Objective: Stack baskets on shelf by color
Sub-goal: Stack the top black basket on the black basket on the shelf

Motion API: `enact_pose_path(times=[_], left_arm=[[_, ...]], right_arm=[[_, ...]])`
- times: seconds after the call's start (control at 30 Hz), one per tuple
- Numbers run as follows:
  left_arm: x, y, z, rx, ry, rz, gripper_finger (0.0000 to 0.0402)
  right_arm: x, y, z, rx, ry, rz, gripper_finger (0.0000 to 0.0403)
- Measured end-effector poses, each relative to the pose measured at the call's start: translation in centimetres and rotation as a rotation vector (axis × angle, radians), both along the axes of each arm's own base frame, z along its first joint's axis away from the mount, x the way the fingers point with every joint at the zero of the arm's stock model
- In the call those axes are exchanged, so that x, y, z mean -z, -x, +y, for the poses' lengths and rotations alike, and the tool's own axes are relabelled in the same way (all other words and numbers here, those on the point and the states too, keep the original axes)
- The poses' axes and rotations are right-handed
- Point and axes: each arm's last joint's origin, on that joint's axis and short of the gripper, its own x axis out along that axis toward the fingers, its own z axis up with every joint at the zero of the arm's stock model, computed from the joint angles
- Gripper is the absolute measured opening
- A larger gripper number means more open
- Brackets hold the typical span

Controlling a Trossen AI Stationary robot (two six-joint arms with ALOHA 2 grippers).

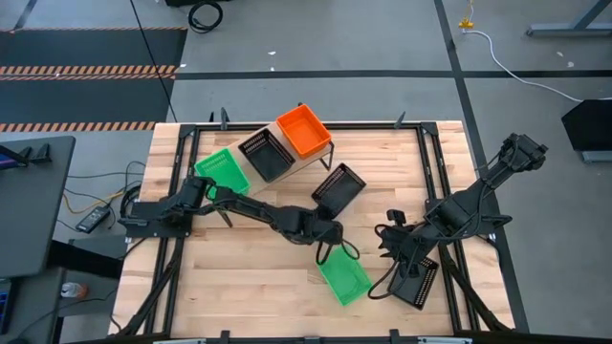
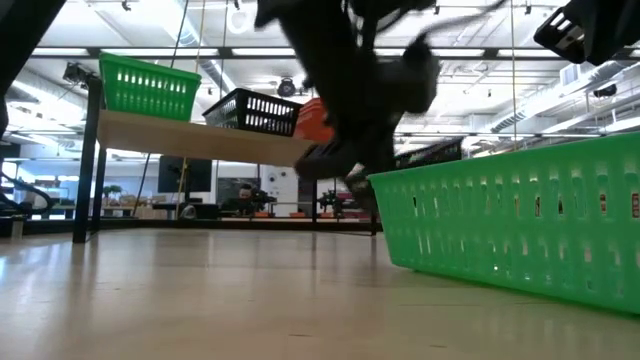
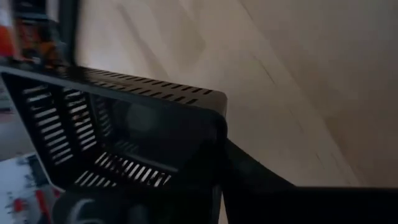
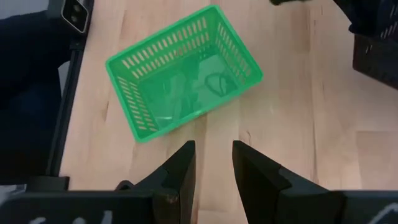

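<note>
On the shelf [image 1: 251, 170] stand a green basket [image 1: 222, 170], a black basket [image 1: 266, 153] and an orange basket [image 1: 304, 132], side by side. My left gripper [image 1: 328, 215] is at a second black basket [image 1: 338, 188], just near of the shelf's right end, and is shut on it. Another green basket [image 1: 344, 278] rests on its base on the table, and shows in the right wrist view [image 4: 183, 71]. My right gripper [image 4: 211, 165] hovers open to its right. A third black basket [image 1: 418, 280] lies under the right arm. My left gripper holds the black basket at its near wall, by a corner of the rim [image 3: 211, 118]. A dark finger [image 3: 261, 186] runs up against that wall from below; the other finger is hidden by the basket. The basket sits tilted and looks raised off the table.
The shelf's black legs [image 2: 88, 160] stand on the slatted tabletop. Black frame rails [image 1: 442, 172] run along the table's left and right sides. A cable loops near the table green basket [image 1: 337, 253]. Bare wood lies at the near left [image 1: 239, 287].
</note>
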Motion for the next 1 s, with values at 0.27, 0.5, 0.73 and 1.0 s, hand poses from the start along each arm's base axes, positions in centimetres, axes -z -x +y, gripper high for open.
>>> enact_pose_path(times=[0.27, 0.5, 0.73, 1.0], left_arm=[[-6.3, -1.1, -3.1, -0.055, -0.013, -0.185, 0.002], [-14.1, -0.8, -1.6, -0.285, 0.111, -0.379, 0.0013], [-19.5, 1.8, 0.7, -0.442, 0.127, -0.476, 0.0014], [-20.4, 5.7, 4.1, -0.697, 0.155, -0.419, 0.0015]], right_arm=[[-0.1, -0.1, 0.1, -0.004, -0.012, -0.007, 0.0113], [-0.1, -0.1, 0.1, -0.014, -0.027, 0.001, 0.0113], [-0.2, -0.3, 0.1, -0.098, 0.043, -0.048, 0.0113], [-0.9, -1.8, -1.2, -0.075, 0.298, -0.23, 0.0113]])
